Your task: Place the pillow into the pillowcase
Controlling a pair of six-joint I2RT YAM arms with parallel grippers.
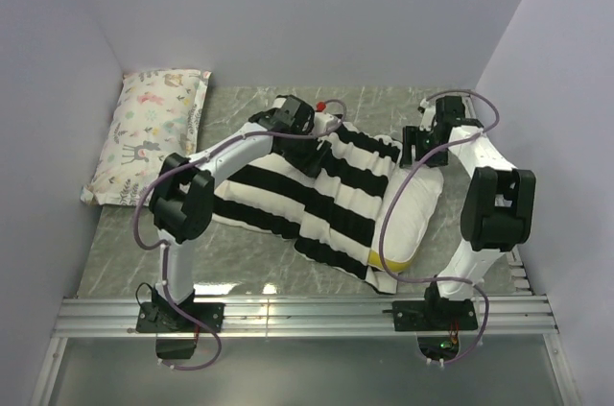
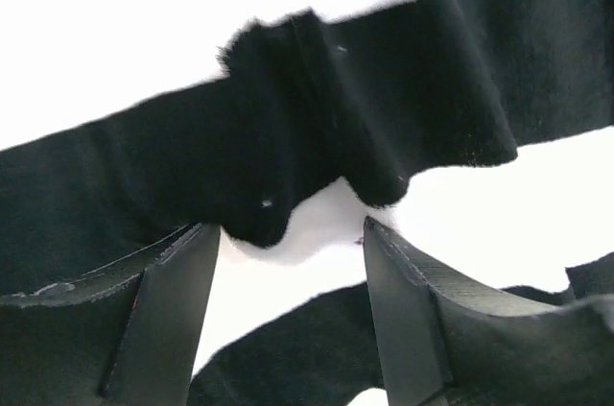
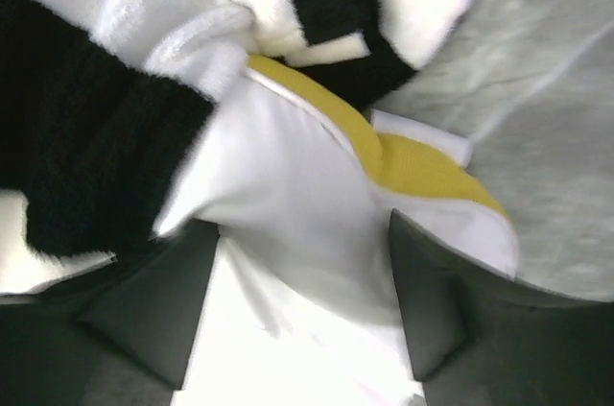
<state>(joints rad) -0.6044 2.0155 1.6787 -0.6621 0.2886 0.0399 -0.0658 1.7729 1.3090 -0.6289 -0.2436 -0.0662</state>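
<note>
The black-and-white striped pillowcase (image 1: pixel 326 195) lies slantwise in the middle of the table. The cream-white pillow (image 1: pixel 417 209) sticks out of its right end, yellow band (image 1: pixel 393 260) towards the front. My left gripper (image 1: pixel 309 155) hovers over the case's upper part. In the left wrist view its jaws stand open (image 2: pixel 293 243) above a bunched black stripe (image 2: pixel 336 118), gripping nothing. My right gripper (image 1: pixel 420 145) is at the pillow's far corner, open (image 3: pixel 302 272), with white pillow cloth (image 3: pixel 288 195) bulging between its fingers. The yellow band (image 3: pixel 413 161) and the case's mouth (image 3: pixel 86 156) lie just beyond.
A smaller pillow with a pastel animal print (image 1: pixel 149 132) lies against the left wall at the back. Lilac walls close in the grey marbled table (image 1: pixel 240 104) on three sides. A metal rail (image 1: pixel 307 315) with both arm bases runs along the front edge.
</note>
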